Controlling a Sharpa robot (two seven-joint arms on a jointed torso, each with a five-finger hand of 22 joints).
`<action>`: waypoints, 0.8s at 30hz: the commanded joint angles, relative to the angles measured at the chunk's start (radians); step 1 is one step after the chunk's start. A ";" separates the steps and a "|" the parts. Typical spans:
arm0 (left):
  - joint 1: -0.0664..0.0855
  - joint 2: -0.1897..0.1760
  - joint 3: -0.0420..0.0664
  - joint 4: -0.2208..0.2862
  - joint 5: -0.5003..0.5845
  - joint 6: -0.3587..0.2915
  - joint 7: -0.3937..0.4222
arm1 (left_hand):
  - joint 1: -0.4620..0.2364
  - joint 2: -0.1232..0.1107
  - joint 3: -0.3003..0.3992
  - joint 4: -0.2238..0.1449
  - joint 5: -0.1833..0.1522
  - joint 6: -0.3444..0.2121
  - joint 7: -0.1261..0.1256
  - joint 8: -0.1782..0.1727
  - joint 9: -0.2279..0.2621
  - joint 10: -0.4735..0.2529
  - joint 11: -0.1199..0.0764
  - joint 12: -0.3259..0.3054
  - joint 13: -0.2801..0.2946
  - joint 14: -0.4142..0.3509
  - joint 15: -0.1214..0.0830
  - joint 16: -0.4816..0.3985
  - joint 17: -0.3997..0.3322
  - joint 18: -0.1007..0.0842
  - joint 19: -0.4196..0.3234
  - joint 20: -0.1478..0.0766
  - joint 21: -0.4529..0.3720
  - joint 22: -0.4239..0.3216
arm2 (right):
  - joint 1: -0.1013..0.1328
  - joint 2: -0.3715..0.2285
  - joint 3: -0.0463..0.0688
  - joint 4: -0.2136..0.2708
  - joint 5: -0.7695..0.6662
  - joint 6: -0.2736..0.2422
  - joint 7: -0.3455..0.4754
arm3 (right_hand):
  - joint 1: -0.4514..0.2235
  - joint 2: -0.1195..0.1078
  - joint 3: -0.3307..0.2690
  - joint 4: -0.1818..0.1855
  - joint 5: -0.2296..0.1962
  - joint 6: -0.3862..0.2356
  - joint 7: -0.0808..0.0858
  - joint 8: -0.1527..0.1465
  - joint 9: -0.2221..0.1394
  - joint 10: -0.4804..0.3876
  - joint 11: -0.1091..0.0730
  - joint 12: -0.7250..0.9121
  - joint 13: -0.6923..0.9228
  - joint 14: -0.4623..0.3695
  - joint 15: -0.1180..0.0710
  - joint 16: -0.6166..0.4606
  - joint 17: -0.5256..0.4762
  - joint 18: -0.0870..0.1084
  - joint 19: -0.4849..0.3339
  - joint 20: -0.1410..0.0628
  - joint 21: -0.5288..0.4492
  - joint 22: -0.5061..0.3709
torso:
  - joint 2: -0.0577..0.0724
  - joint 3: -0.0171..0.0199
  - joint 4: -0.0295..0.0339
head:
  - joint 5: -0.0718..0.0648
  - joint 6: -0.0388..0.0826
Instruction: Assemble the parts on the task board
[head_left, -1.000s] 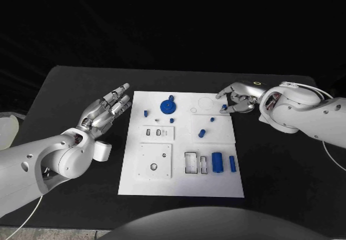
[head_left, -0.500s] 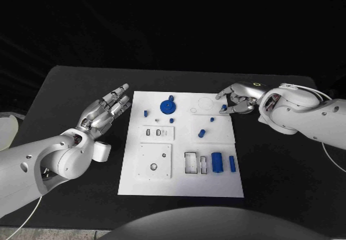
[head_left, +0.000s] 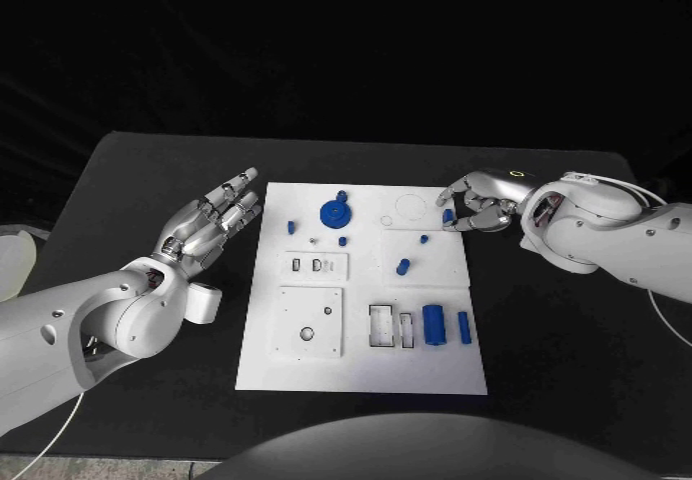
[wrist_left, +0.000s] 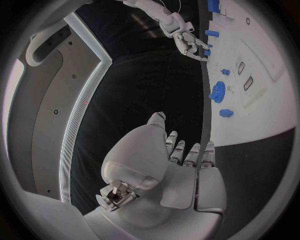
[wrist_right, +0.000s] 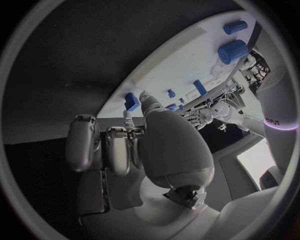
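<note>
My right hand (head_left: 480, 208) sits at the far right corner of the task board (head_left: 361, 370), fingers curled around a small blue part (head_left: 449, 214) at the board's edge. The right wrist view shows a blue piece (wrist_right: 131, 101) just past my fingertips, but whether it is pinched or merely touched I cannot tell. My left hand (head_left: 214, 220) hovers flat and released beside the board's left edge, holding nothing.

Remaining parts on the board: a blue gear (head_left: 335, 212) near the far edge, small pegs (head_left: 404, 266) mid-board, and two blue cylinders (head_left: 434, 325) in the near right area beside rectangular sockets (head_left: 382, 325).

Handling judgement: the parts look like rigid moulded plastic, light and smooth, liable to slip or roll if nudged. The small one is best taken across its sides with fingertips, lightly.

Surface: the table (head_left: 130, 200) is matte black and flat; the board lies flat on it and may slide under side pressure. The room beyond is dark, with open table on both sides of the board.
</note>
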 joint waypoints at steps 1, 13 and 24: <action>-0.001 0.002 0.000 0.000 0.000 0.021 0.006 | 0.005 0.001 0.005 0.001 0.004 0.005 0.001 0.005 0.001 0.004 0.005 0.005 0.002 0.001 0.007 -0.002 0.000 0.009 -0.002 0.007 0.006 0.001 | -0.002 0.000 0.000 -0.002 -0.014 0.007 -0.004 | 0.009 0.001 0.004 0.003 0.015 0.007 0.000 0.012 0.010 0.103 0.008 0.004 0.263 0.092 0.006 -0.007 0.216 0.007 0.000 0.006 -0.005 0.132 | 0.001 0.0003 0.0004 | -0.001 0.000; -0.002 0.001 0.000 0.000 0.000 0.021 0.004 | 0.005 0.000 0.005 0.001 0.004 0.003 0.002 0.005 0.001 0.003 0.005 0.005 0.001 0.001 0.008 -0.002 0.000 0.009 -0.002 0.008 0.006 0.001 | -0.004 0.003 0.000 -0.008 -0.016 0.005 -0.007 | 0.017 0.002 0.006 -0.002 0.049 0.013 0.000 0.053 0.047 0.103 0.008 0.004 0.263 0.088 0.006 -0.021 0.206 0.009 -0.003 0.006 -0.018 0.129 | 0.001 -0.0005 0.0012 | -0.005 0.000; -0.002 0.002 0.000 0.000 0.001 0.022 0.002 | 0.005 0.000 0.005 0.001 0.004 0.003 0.002 0.005 0.001 0.003 0.005 0.005 0.001 0.001 0.008 -0.002 0.000 0.009 -0.002 0.008 0.006 0.001 | -0.005 0.003 0.000 -0.008 -0.031 -0.005 -0.014 | 0.016 0.004 0.000 -0.008 0.051 -0.001 -0.004 0.158 0.138 0.103 0.003 0.004 0.263 0.085 0.003 -0.038 0.194 0.012 -0.006 0.003 -0.038 0.127 | 0.001 -0.0002 0.0006 | -0.002 0.000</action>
